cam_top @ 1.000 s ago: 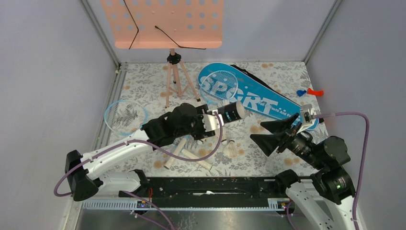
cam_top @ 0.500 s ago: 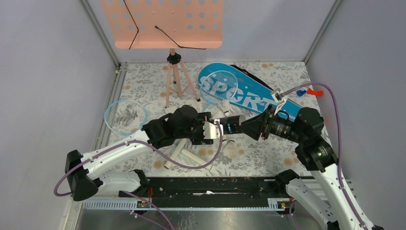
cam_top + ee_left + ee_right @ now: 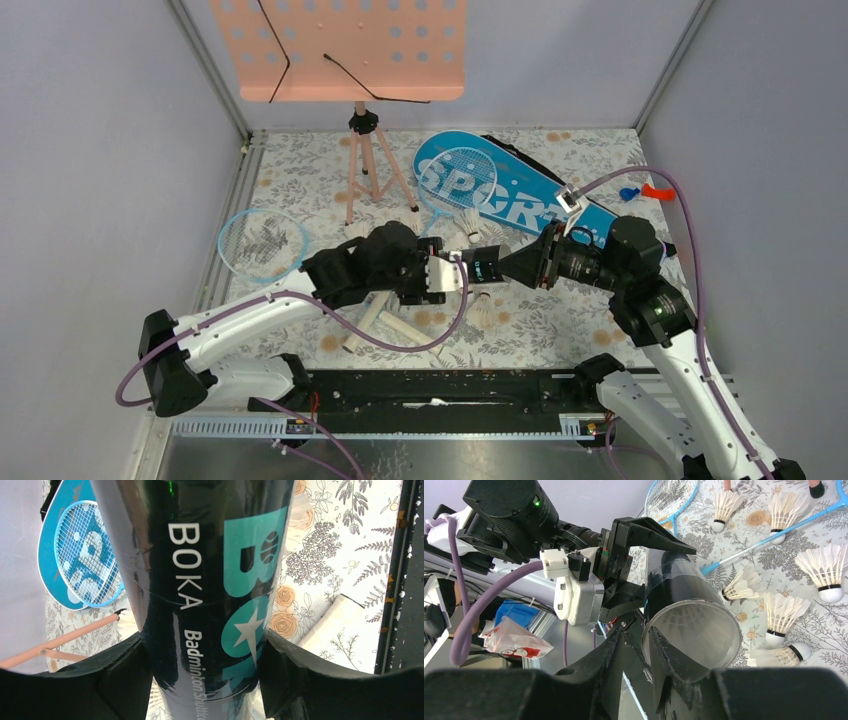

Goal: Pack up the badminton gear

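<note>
Packing looks barely begun. One racket (image 3: 262, 240) lies on the bench (image 3: 590, 320) at the left, the other racket (image 3: 465, 183) rests on top of the blue "SPORT" bag (image 3: 530, 195), and white shuttlecocks (image 3: 824, 572) are scattered loose. The black tube (image 3: 487, 267) hangs roughly level between the arms. The left gripper (image 3: 206, 672) clamps its fingers on the glossy body, lettered BOKA in white and teal. The mouth is uncapped — the right gripper (image 3: 644, 655) has its fingers close on either side of the rim — whether they pinch it I cannot tell.
</note>
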Tool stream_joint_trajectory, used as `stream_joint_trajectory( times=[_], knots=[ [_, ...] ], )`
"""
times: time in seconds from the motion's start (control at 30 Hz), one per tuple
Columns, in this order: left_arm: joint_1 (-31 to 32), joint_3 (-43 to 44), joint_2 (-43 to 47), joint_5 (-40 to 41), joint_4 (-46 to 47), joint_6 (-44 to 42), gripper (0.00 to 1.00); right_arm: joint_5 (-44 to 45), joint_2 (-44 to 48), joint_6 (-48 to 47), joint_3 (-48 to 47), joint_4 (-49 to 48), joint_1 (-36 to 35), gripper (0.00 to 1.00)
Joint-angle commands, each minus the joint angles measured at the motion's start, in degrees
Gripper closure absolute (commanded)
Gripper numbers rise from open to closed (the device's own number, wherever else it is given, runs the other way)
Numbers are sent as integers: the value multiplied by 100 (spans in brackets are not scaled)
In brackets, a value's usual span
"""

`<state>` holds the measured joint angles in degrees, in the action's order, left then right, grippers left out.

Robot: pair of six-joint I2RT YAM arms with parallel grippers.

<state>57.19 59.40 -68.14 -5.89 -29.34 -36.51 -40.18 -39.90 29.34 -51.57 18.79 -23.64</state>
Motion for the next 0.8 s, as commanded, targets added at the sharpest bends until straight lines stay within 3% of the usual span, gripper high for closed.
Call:
stream_joint_trajectory(
  times=[0.0,0.2,0.27,0.5,0.77],
  knots=[
    [90,231,30,-46,385,64,76,-117,-81,-28,8,109,-29,71],
    [195,306,-25,272,400,174,75,-24,-38,-119,-57,317,-27,88],
    [255,310,-68,452,394,205,75,162,-17,-177,-114,496,-27,100],
    [293,-70,55,1017,632,103,79,705,322,-571,-654,1380,-27,100],
    [293,-673,530,1066,1123,-208,89,1093,1200,-1133,-1434,2773,-27,100]
  ],
)
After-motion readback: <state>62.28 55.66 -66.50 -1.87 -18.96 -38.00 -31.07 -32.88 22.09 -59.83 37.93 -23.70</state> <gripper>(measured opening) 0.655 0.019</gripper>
